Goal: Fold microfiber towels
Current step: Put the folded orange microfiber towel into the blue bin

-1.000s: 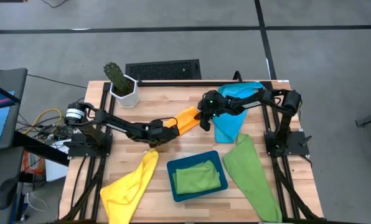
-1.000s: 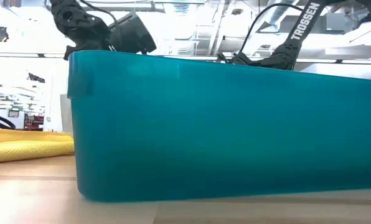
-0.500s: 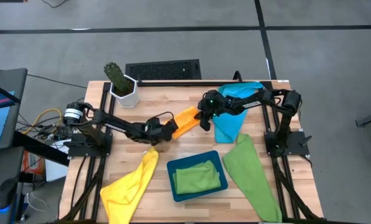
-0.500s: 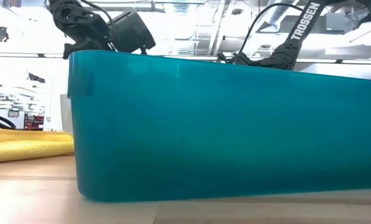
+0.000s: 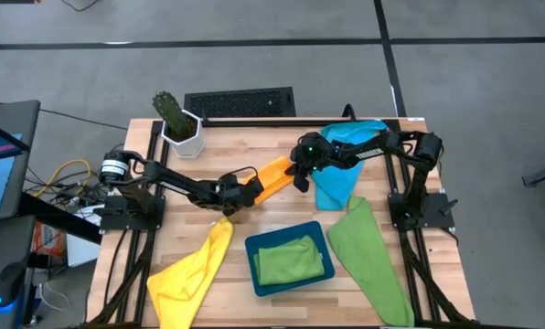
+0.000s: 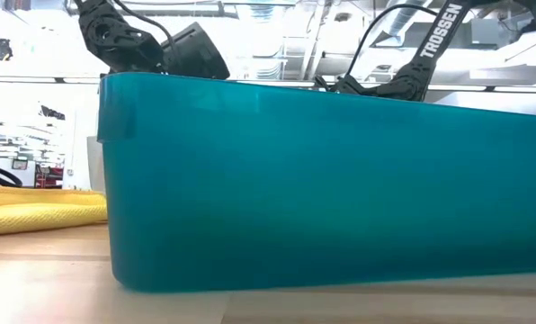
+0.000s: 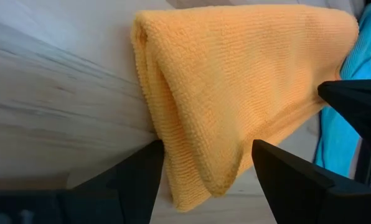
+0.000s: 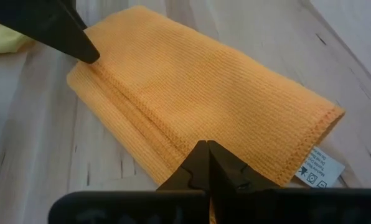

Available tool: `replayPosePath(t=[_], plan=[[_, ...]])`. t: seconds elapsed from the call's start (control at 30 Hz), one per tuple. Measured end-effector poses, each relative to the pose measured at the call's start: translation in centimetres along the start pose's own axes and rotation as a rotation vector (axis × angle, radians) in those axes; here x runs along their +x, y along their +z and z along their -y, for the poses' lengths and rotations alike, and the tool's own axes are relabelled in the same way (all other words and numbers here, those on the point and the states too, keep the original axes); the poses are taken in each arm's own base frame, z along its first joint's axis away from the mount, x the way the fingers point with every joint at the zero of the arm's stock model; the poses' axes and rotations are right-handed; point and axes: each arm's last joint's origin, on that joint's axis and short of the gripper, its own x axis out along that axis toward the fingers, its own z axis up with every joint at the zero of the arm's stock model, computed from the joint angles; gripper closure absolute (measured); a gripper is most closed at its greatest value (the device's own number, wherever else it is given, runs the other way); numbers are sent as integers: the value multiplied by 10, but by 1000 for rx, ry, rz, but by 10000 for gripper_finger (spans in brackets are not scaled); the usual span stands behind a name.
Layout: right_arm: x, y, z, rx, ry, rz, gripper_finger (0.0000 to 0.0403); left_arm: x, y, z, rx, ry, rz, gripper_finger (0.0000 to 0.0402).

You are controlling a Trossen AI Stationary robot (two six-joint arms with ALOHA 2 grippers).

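Observation:
The orange towel lies folded into a long strip on the table's middle, slanting from near left to far right. My left gripper is open at the strip's left end, one finger on each side of it. At the strip's right end, by the white tag, my right gripper is shut. A blue towel lies beside it. A yellow towel hangs over the near left edge and a green one over the near right. Another green towel lies in the teal tray. My left gripper has its fingers astride the orange towel's left end, coming slanting down from the table's left; whether they touch the cloth I cannot tell. My right gripper has its shut fingertips on the orange towel's layered long edge near the tag end, slanting down from the table's right. The fingers hide how many layers they have. The towel lies flat on the table.
A potted cactus stands at the far left and a black slatted block beyond the far edge. In the low view the tray's wall hides most of the table. Bare wood shows between the cactus and the orange towel.
My left gripper has rolled a little about its own line while staying at the orange towel's left end. The towel and my right gripper have kept still.

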Motion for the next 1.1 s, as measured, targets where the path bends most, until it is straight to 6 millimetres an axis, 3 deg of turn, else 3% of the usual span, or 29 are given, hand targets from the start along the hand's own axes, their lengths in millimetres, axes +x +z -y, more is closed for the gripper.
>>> replayPosePath(t=[0.2, 0.33, 0.63, 0.7, 0.9, 1.1], plan=[[0, 0, 0, -1, 0, 2, 387, 16, 1, -4, -37, 16, 2, 158], [0, 0, 0, 0, -1, 1, 381, 23, -2, -4, -35, -16, -20, 187], [0, 0, 0, 9, 1, -2, 389, 24, -1, -8, 11, 21, -18, 368], [-4, 2, -2, 12, 24, 3, 386, 25, 2, -7, 24, 15, 1, 390], [-48, 29, -5, 20, 26, 83, 389, 25, 6, 0, 58, -23, -46, 397], [-111, 49, -10, 9, -33, 150, 383, 13, 3, 30, 186, -128, -160, 399]])
